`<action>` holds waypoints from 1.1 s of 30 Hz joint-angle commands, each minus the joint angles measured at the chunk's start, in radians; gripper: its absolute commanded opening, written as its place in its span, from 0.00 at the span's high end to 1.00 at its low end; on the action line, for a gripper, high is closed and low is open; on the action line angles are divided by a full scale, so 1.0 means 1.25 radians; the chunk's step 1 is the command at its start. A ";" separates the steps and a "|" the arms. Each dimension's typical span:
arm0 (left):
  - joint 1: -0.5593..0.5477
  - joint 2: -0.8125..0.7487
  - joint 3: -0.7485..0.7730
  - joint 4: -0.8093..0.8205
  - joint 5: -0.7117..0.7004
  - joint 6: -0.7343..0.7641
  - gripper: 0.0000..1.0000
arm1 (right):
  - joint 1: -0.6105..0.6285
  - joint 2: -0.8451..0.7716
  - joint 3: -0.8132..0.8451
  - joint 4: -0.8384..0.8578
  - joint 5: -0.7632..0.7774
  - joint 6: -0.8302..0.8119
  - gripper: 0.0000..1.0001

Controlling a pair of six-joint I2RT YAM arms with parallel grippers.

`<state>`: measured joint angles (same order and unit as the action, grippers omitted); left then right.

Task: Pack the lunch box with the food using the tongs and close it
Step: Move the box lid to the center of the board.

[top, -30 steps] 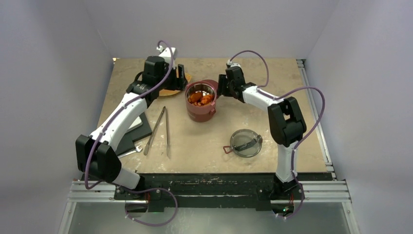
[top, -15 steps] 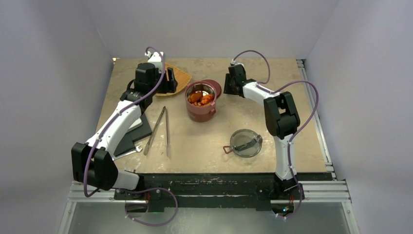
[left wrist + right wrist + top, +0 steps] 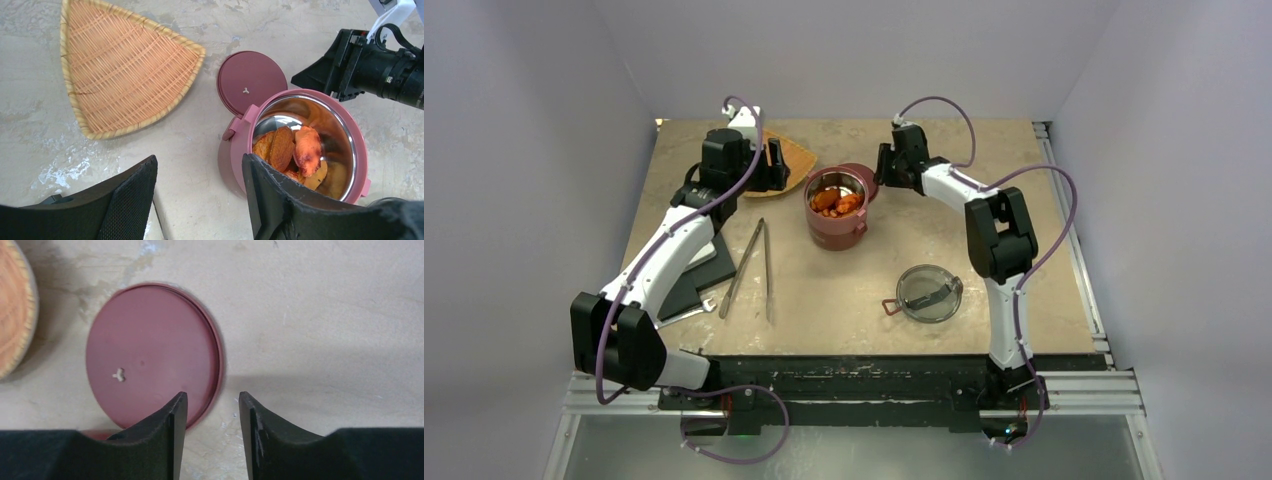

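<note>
Your left gripper (image 3: 197, 200) hangs with jaws wide apart and empty, just left of the round dark-red steel-lined lunch box (image 3: 232, 160), which stands mid-bench (image 3: 844, 295) holding orange and brown food (image 3: 295, 150). Behind it lies 1 flat dark-red disc lid (image 3: 150, 365). Your right gripper (image 3: 212, 430) is parted over its rim. The lid looks thin, stiff, light and slippery, so pinch that edge.

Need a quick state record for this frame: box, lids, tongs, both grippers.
box: round dark-red steel-lined lunch box, open, orange and brown food pieces inside
lid: flat dark-red disc lid, on table beside box
cover: smoky clear top lid, on table
tool: slim silvery metal tongs, on table, unheld
left gripper: open, empty
right gripper: open, above disc lid's edge
</note>
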<state>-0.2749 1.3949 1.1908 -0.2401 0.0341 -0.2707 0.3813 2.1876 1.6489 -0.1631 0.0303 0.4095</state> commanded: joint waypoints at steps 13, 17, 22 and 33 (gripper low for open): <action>0.003 0.015 -0.001 0.037 0.046 -0.017 0.38 | 0.004 0.102 0.158 0.055 -0.033 -0.067 0.38; 0.003 0.031 -0.004 0.052 0.109 -0.020 0.38 | 0.004 0.125 0.194 0.075 -0.044 -0.088 0.31; 0.001 0.072 -0.006 0.094 0.247 -0.038 0.34 | 0.006 0.168 0.242 0.117 -0.100 -0.109 0.23; -0.005 0.141 0.008 0.082 0.275 -0.049 0.32 | 0.057 0.304 0.421 0.076 -0.098 -0.231 0.17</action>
<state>-0.2768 1.5791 1.1885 -0.1703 0.3470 -0.3199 0.4141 2.5523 2.1071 -0.0597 -0.0975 0.2142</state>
